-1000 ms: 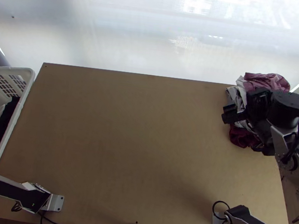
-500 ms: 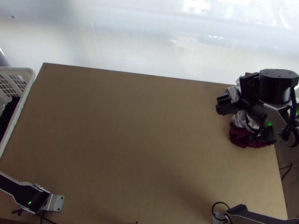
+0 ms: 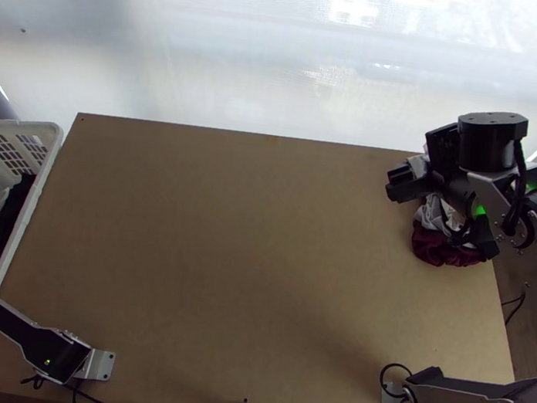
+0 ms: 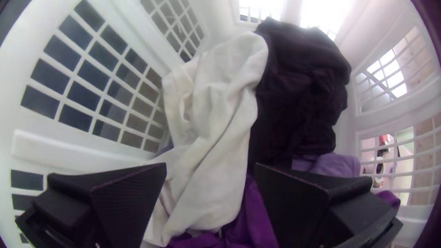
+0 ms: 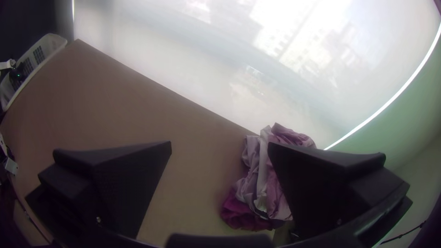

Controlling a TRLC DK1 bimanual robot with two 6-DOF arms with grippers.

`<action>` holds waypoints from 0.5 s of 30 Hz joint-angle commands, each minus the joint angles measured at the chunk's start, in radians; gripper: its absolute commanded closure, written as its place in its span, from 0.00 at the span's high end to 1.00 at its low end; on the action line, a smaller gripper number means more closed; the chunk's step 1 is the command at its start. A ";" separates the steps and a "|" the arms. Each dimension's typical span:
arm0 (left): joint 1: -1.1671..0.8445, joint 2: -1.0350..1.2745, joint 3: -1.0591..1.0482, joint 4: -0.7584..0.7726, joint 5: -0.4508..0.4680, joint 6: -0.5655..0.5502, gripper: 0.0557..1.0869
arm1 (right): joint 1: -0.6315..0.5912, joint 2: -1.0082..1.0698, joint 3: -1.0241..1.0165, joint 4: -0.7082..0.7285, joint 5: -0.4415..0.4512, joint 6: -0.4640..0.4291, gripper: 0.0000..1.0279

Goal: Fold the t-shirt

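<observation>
Where the wooden table (image 3: 226, 235) ends, a pale screen (image 3: 208, 47) glows

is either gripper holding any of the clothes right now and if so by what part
No, nothing is held: the left gripper is open over the white basket, the right gripper open near the clothes heap.

Hangs beyond the wooden table (image 3: 226, 235) as a translucent window blind (image 3: 230, 57); stands along its left edge as a white plastic laundry basket (image 3: 29, 207).
</observation>
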 commanded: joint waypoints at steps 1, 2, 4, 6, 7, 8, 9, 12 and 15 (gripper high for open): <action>-0.030 0.085 0.056 -0.029 -0.005 0.025 0.89 | 0.002 0.036 0.028 -0.012 0.007 -0.008 0.95; -0.033 0.089 0.056 -0.024 -0.006 0.028 0.89 | 0.002 0.039 0.032 -0.012 0.007 -0.008 0.95; -0.034 0.097 0.056 -0.024 -0.006 0.040 0.89 | 0.005 0.044 0.035 -0.012 0.007 -0.009 0.95; -0.034 0.100 0.056 -0.015 -0.006 0.045 0.86 | 0.007 0.047 0.035 -0.012 0.007 -0.009 0.95; -0.034 0.100 0.056 -0.003 -0.006 0.045 0.86 | 0.008 0.047 0.035 -0.012 0.007 -0.009 0.95; -0.034 0.102 0.056 0.010 -0.006 0.043 0.86 | 0.008 0.048 0.037 -0.012 0.007 -0.009 0.95; -0.034 0.103 0.058 0.023 -0.008 0.043 0.86 | 0.008 0.048 0.037 -0.012 0.007 -0.009 0.95; -0.034 0.108 0.059 0.050 -0.014 0.043 0.79 | 0.008 0.048 0.037 -0.012 0.007 -0.009 0.95; -0.033 0.112 0.059 0.066 -0.014 0.043 0.65 | 0.008 0.048 0.037 -0.013 0.007 -0.009 0.95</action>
